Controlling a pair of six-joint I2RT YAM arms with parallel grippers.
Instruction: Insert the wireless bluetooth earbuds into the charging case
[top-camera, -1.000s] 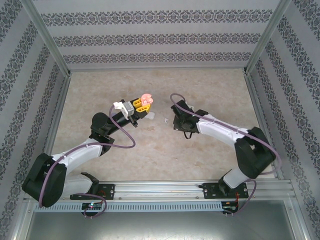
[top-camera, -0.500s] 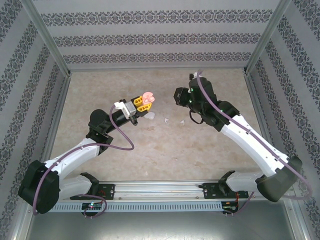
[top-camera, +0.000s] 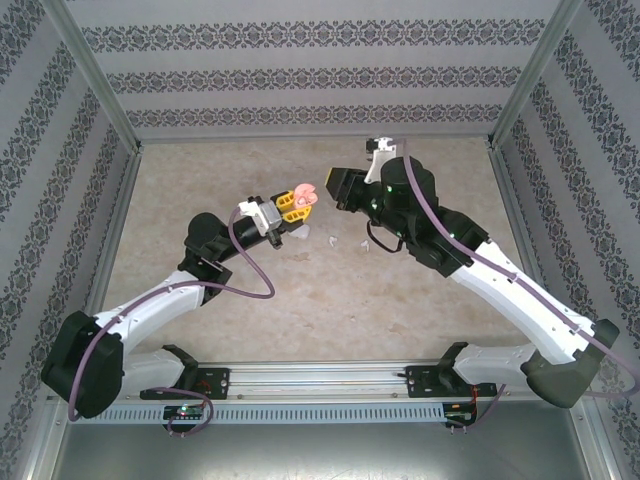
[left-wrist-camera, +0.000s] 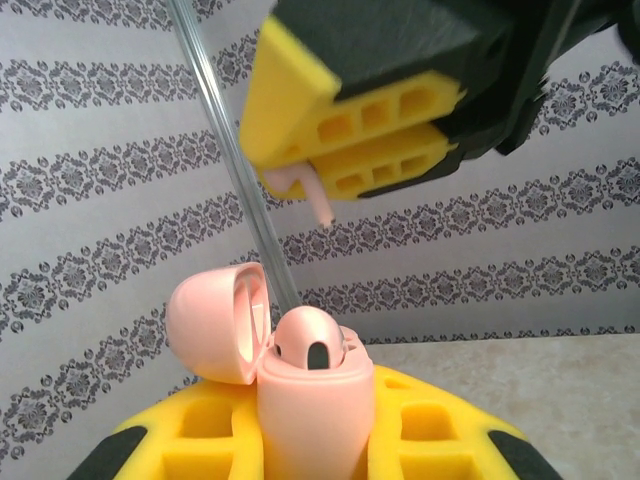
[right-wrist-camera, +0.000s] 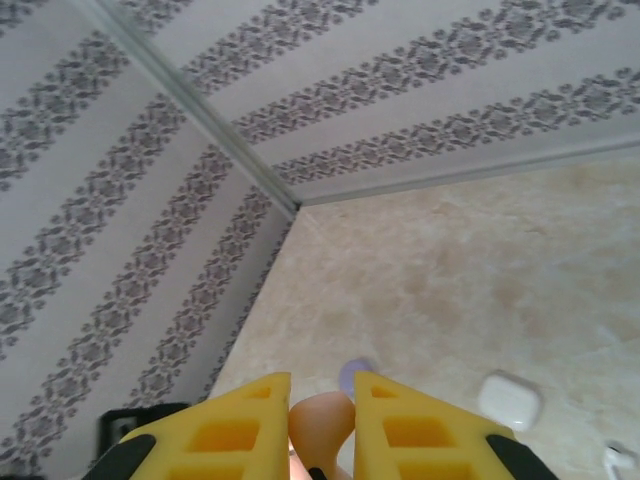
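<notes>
The small pinkish stemmed earbud (left-wrist-camera: 316, 198) hangs stem-down, pinched in my right gripper (right-wrist-camera: 322, 395), just above the glossy pink oval charging case (left-wrist-camera: 315, 395). That case stands upright, clamped in my left gripper (top-camera: 295, 205). Its hinged lid (left-wrist-camera: 215, 320) is thrown back and one matching bud (left-wrist-camera: 312, 345) is seated already. A second ago my right arm was low over the beige stone-patterned table (top-camera: 420, 300), beside the loose white buds (top-camera: 330, 238). It has since lifted and swung across to the case. I judge the pick done; what's left is lining the stem over the other socket, hidden from me here, and lowering.
</notes>
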